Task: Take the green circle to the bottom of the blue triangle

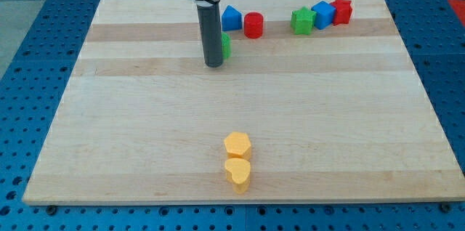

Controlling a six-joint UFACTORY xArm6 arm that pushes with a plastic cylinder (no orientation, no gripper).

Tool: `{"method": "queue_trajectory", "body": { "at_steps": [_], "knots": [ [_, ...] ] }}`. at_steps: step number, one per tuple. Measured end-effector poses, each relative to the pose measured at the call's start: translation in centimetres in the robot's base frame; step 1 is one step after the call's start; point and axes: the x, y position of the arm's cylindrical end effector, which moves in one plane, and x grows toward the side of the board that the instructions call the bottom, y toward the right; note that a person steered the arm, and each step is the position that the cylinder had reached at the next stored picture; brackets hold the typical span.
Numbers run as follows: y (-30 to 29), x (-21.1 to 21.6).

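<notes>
The green circle point(226, 45) is mostly hidden behind my rod; only its right edge shows, just below the blue triangle point(231, 18) near the view's top centre. My tip point(213, 63) rests on the board at the green circle's left side, touching or nearly touching it. The blue triangle is a house-like blue block, with a red circle point(253, 25) right beside it.
A green block point(303, 21), a blue block point(322, 14) and a red star-like block point(341, 10) form a row at the view's top right. A yellow hexagon point(237, 144) and a yellow heart point(237, 173) sit near the view's bottom centre on the wooden board point(109, 115).
</notes>
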Motion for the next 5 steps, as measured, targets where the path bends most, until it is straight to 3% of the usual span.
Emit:
{"method": "queue_trajectory", "body": {
  "at_steps": [5],
  "knots": [
    [0.3,-3.7]
  ]
}}
